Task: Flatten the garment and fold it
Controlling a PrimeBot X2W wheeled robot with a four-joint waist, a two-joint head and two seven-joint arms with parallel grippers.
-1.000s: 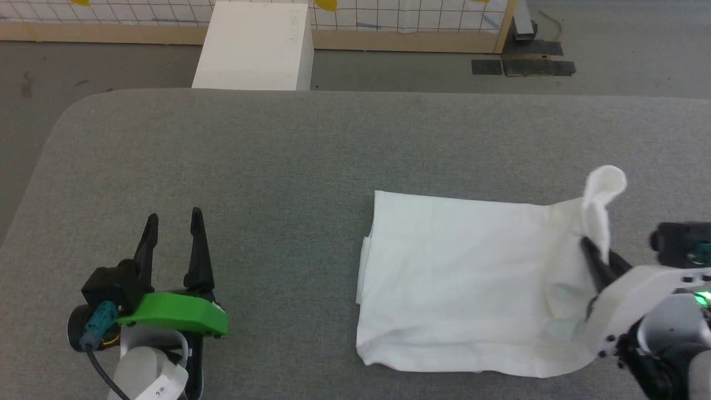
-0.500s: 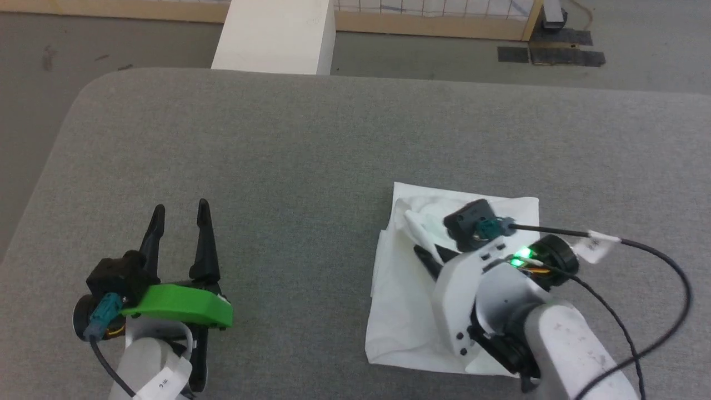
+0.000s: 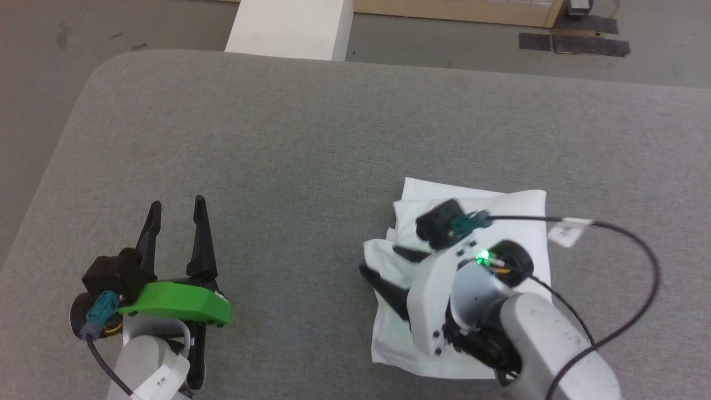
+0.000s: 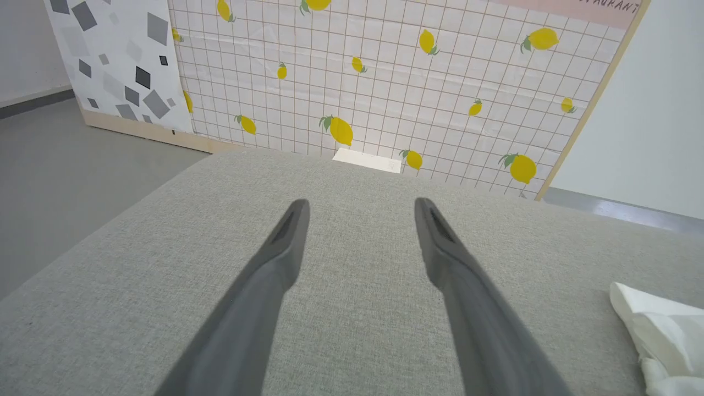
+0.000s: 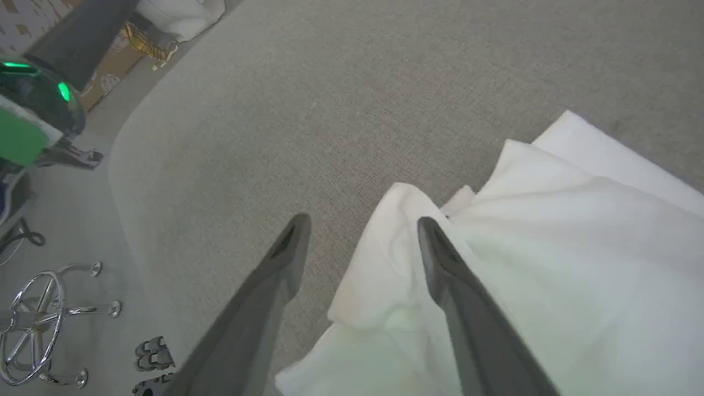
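Observation:
The garment (image 3: 522,211) is a white cloth lying doubled over on itself at the right of the grey table (image 3: 311,139), with a bunched fold at its left edge. My right gripper (image 3: 380,260) hovers over that left edge, open. In the right wrist view the right gripper (image 5: 363,220) has one finger over the garment (image 5: 550,247) and the other over bare table, and nothing is pinched. My left gripper (image 3: 176,203) rests open at the lower left, well apart from the cloth. In the left wrist view the left gripper (image 4: 360,203) holds nothing, and the garment (image 4: 660,330) lies at the far right.
A rigid white box (image 3: 289,28) stands on the floor beyond the table's far edge. The table's rounded corner is at the far left (image 3: 105,61). A chrome chair base (image 5: 38,319) stands on the floor beside the table. A lemon-print panel (image 4: 385,82) rises behind it.
My right gripper carried the garment's raised right end leftward across the cloth, doubling it over, then opened and let go. The head camera tilted down. The left arm stayed put.

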